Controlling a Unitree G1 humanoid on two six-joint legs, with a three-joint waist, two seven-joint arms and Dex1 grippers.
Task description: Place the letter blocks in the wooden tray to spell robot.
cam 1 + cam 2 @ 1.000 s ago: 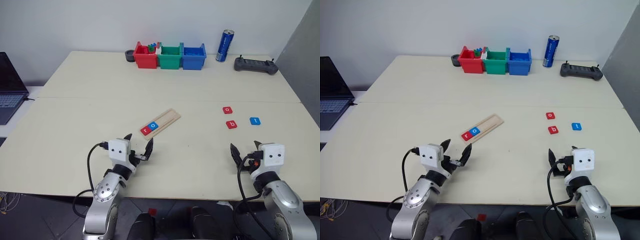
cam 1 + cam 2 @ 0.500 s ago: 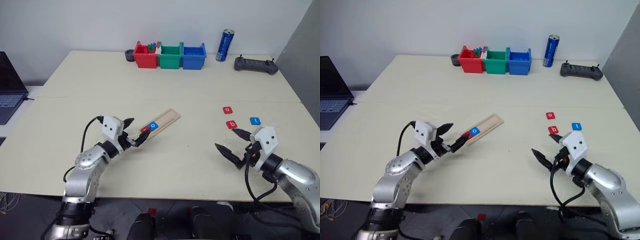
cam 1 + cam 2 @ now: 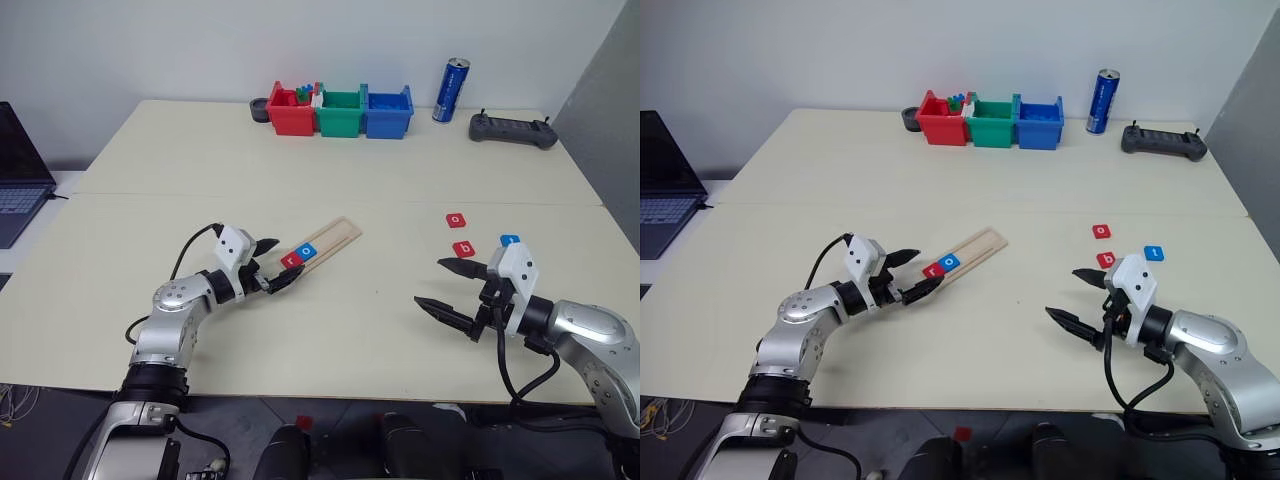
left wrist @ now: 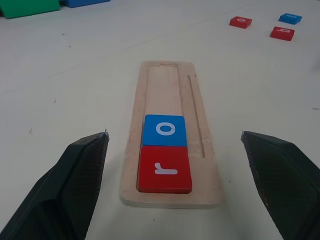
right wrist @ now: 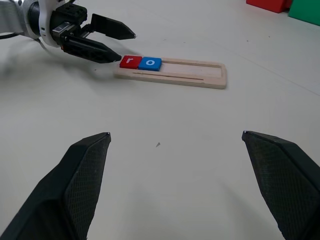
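Note:
The wooden tray [image 3: 330, 240] lies slanted at mid-table, with a red "r" block [image 3: 292, 260] and a blue "o" block [image 3: 307, 251] side by side at its near end. My left gripper [image 3: 285, 258] is open, its two fingers straddling that near end of the tray without touching the blocks. On the right, three loose letter blocks lie flat: a red "o" [image 3: 455, 219], a red "b" [image 3: 464, 248] and a blue "t" [image 3: 510, 240]. My right gripper [image 3: 428, 281] is open and empty, held above the table in front of the "b" and pointing left.
At the back stand a red bin [image 3: 293, 112] with small toy pieces, a green bin [image 3: 340, 113] and a blue bin [image 3: 387, 112], then a blue can [image 3: 450, 90] and a black controller [image 3: 512, 130]. A laptop [image 3: 18, 180] sits far left.
My left gripper swung forward to the tray's near end. My right gripper rose from the front edge and turned to point left. Both stayed open; no block moved.

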